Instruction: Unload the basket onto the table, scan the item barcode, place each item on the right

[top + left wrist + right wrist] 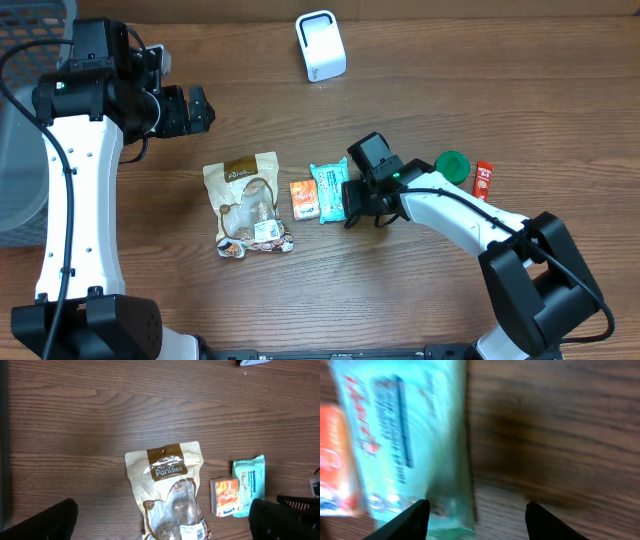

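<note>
Hovering low over the teal packet (328,190), which lies flat mid-way along the surface (450,100) just right of an orange packet (304,198), the right gripper (476,512) has its jaws partly apart, gripping nothing. Closing here may pinch only the thin right seam (it could slip free) or shove the teal packet leftward. The left gripper (198,108) hangs far left, jaws wide and empty.
</note>
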`<move>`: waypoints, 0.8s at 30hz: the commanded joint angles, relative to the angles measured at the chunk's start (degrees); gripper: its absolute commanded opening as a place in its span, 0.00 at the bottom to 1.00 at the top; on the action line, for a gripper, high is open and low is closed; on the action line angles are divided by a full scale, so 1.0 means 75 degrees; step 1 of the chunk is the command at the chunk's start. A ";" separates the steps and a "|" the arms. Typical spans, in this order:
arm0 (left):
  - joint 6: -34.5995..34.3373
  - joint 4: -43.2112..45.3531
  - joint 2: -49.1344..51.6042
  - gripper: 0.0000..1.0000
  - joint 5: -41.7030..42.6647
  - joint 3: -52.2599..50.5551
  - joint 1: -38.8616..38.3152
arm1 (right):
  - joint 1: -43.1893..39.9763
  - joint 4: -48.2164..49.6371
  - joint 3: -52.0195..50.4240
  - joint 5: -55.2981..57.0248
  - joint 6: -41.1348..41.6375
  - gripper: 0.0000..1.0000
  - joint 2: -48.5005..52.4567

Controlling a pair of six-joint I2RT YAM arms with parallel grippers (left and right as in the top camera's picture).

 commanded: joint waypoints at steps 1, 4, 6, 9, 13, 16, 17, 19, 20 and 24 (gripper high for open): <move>0.0006 0.0012 0.0035 1.00 -0.0017 -0.0023 0.0026 | -0.0026 -0.0309 -0.0111 0.1084 0.0023 0.63 -0.0026; 0.0006 0.0009 0.0035 1.00 -0.0017 -0.0023 0.0026 | -0.0160 -0.0679 -0.0111 0.1766 0.0280 0.63 -0.0026; 0.0006 0.0012 0.0035 1.00 -0.0017 -0.0023 0.0026 | -0.0294 -0.0731 -0.0108 0.1985 0.0291 0.63 -0.0026; 0.0006 0.0012 0.0035 1.00 -0.0017 -0.0020 0.0026 | -0.0530 -0.0740 -0.0015 0.2259 0.0280 0.63 -0.0035; 0.0006 0.0009 0.0035 1.00 -0.0017 -0.0023 0.0026 | -0.0743 -0.0944 0.0446 0.2177 -0.0096 0.69 -0.0114; 0.0006 0.0012 0.0035 1.00 -0.0017 -0.0020 0.0026 | -0.0743 -0.1256 0.0994 0.2162 -0.0259 0.69 -0.0169; 0.0006 0.0012 0.0035 1.00 -0.0017 -0.0023 0.0026 | -0.0743 -0.1364 0.1163 0.2136 -0.0262 0.69 -0.0172; 0.0006 0.0009 0.0035 1.00 -0.0017 -0.0023 0.0026 | -0.0729 -0.1609 0.1454 0.1941 -0.0262 0.70 -0.0172; 0.0006 0.0012 0.0035 1.00 -0.0017 -0.0023 0.0026 | -0.0729 -0.1667 0.1524 0.1801 -0.0262 0.70 -0.0172; 0.0006 0.0012 0.0035 1.00 -0.0017 -0.0023 0.0026 | -0.0729 -0.1647 0.1515 0.1244 -0.0283 0.73 -0.0140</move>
